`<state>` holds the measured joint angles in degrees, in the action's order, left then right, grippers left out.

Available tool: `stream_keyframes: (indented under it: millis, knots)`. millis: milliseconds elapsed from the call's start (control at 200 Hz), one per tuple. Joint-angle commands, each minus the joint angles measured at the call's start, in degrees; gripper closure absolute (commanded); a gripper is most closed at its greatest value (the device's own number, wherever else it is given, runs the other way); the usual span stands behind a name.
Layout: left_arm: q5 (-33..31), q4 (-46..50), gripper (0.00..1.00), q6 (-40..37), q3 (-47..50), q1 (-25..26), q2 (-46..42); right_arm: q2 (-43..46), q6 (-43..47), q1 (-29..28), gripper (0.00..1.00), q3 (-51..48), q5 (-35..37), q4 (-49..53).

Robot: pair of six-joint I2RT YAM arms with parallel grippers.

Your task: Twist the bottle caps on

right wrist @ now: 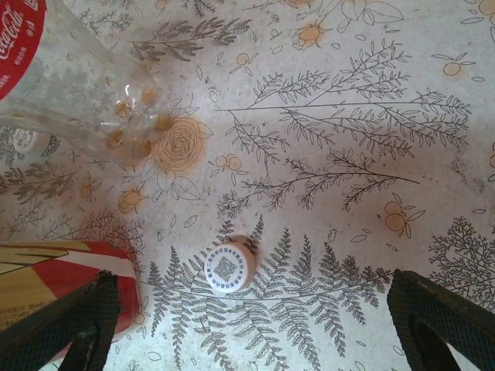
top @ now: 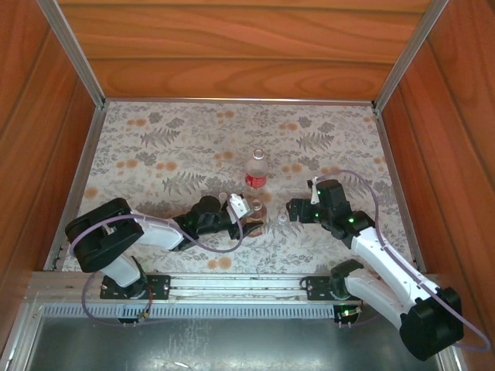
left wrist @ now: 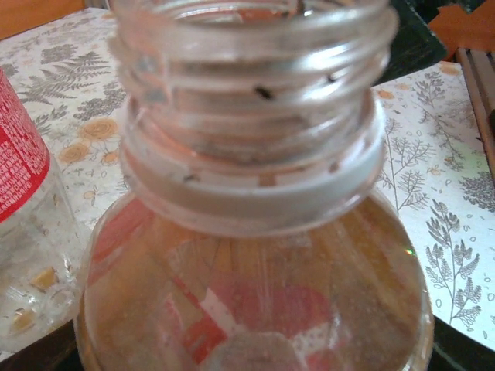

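My left gripper [top: 244, 210] reaches from the near left corner of the tabletop [top: 147, 147] toward its middle. Its jaws are clamped on the body of the amber bottle [top: 257, 214], which stands upright a little closer to the near edge than to the far one. From my left wrist, the threaded neck [left wrist: 255, 93] of that bottle rises right in front of the camera, open and uncapped, with a red and tan label showing through the plastic below it. Just behind it, toward the far edge, the clear bottle [top: 256, 173] with the red label stands upright, apart from both my grippers. I cannot tell from above whether its mouth is covered. To the right of the amber bottle a small white cap [top: 282, 219] lies flat on the flowered cloth, near the bottle but not touching it. My right gripper [top: 294, 209] comes in from the near right corner and hovers just beside that cap, its jaws spread wide apart. From my right wrist, the cap [right wrist: 230, 267] sits on the cloth between and a little ahead of my two dark fingers [right wrist: 441, 325], touching neither. The foot of the clear bottle stands beyond it, to the left.
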<state>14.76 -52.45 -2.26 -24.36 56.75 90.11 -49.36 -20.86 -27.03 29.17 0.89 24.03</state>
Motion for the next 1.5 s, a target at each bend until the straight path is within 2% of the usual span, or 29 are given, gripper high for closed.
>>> stream_keyframes:
  millis: [0,85,135,405,535,630,810,915,1105,1304,1414,1434,1494]
  knots:
    - [1.1,-3.1,0.28,1.9,1.3,0.6,0.2,-0.6,1.3,-0.5,0.05,1.4,-1.3,0.3]
    - [0.2,-3.2,0.19,2.3,1.6,0.5,0.0,-1.3,1.4,-0.5,0.05,1.9,-1.3,0.8]
    - [-0.4,-3.5,0.17,2.5,1.8,0.5,-0.3,-1.7,1.3,-0.5,0.05,2.0,-1.4,1.0]
    - [-2.5,-16.3,0.16,2.1,7.1,0.6,0.5,-3.4,0.6,-1.0,0.06,2.0,-2.2,1.2]
    - [-0.3,-19.8,0.18,1.2,6.7,1.0,3.3,-4.3,-0.3,-1.3,0.06,1.8,-2.6,-0.1]
    - [0.5,-22.6,0.24,0.9,5.6,1.0,6.5,-5.1,-1.1,-1.7,0.07,1.9,-2.9,-0.8]
    - [1.4,-28.5,0.27,1.3,4.9,1.0,11.5,-5.7,-2.0,-2.7,0.07,1.9,-2.3,-0.9]
    - [1.2,-28.7,0.28,1.7,4.8,1.0,12.3,-5.9,-2.2,-3.1,0.07,1.9,-1.9,-1.0]
    - [1.0,-28.7,0.35,1.5,4.9,0.9,12.3,-6.4,-2.0,-3.9,0.07,2.6,-0.9,-1.2]
    - [0.8,-28.7,0.36,1.8,5.5,1.0,12.0,-7.6,-0.8,-6.3,0.07,4.2,2.3,0.6]
    - [0.4,-28.7,0.36,1.8,5.9,0.9,12.3,-10.2,-0.4,-8.6,0.09,5.8,5.7,3.0]
    - [0.4,-28.7,0.36,1.8,6.0,1.0,12.3,-10.7,-0.5,-9.1,0.13,6.1,6.3,3.4]
    - [0.2,-28.7,0.36,2.1,6.5,1.0,12.1,-12.5,-0.7,-10.5,0.16,6.8,8.3,4.2]
